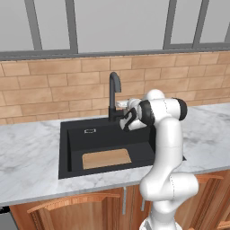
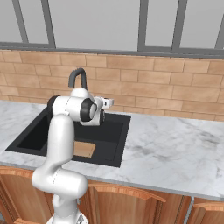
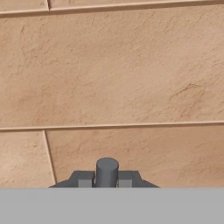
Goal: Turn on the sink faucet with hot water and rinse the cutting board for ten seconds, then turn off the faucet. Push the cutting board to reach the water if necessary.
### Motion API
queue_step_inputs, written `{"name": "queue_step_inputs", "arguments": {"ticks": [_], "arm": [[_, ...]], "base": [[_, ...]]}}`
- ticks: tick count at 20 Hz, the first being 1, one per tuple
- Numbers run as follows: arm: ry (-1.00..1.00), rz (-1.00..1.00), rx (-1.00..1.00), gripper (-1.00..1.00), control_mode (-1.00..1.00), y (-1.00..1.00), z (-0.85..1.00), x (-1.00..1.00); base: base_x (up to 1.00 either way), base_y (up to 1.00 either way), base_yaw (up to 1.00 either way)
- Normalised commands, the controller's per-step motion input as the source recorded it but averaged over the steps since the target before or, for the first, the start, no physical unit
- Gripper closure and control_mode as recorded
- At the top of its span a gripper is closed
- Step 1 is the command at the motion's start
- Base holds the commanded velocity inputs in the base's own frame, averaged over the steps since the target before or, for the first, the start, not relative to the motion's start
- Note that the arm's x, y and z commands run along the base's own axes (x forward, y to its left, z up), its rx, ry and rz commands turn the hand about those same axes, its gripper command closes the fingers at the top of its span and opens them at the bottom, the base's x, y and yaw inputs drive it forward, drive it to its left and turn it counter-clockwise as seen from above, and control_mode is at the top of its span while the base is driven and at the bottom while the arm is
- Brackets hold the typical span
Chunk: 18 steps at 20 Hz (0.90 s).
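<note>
The tall dark faucet (image 1: pixel 114 90) (image 2: pixel 78 74) stands behind the black sink (image 1: pixel 65 148) (image 2: pixel 114 146); no stream of water shows. The light-brown cutting board (image 1: pixel 107 158) (image 2: pixel 84 149) lies flat on the basin floor near its front wall. My gripper (image 1: pixel 119 109) (image 3: pixel 107 179) is at the faucet's base on its right side and points at the brick wall. In the hand view a short dark cylinder (image 3: pixel 107 169), apparently the faucet's side lever, sits between my two fingertips (image 3: pixel 83 178), which press close on both sides of it.
A marble counter (image 1: pixel 27 157) (image 2: pixel 175 148) surrounds the sink. The brick backsplash (image 3: pixel 113 78) is close in front of the hand, with windows above it. Wooden cabinet fronts (image 2: pixel 131 201) run below the counter.
</note>
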Motion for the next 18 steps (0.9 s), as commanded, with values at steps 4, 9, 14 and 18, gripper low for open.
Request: {"name": "queue_step_inputs", "arguments": {"ticks": [4, 9, 14, 18], "arm": [[0.0, 0.0, 0.0, 1.0, -1.0, -0.11, -0.02, 0.0], [0.0, 0.0, 0.0, 1.0, -1.0, -0.19, -0.03, 0.0], [0.0, 0.0, 0.0, 1.0, -1.0, -0.32, -0.07, -0.04], [0.0, 0.0, 0.0, 1.0, -1.0, -0.37, -0.04, -0.01]], "base": [[0.0, 0.0, 0.0], [0.0, 0.0, 0.0], [0.0, 0.0, 0.0], [0.0, 0.0, 0.0]]}}
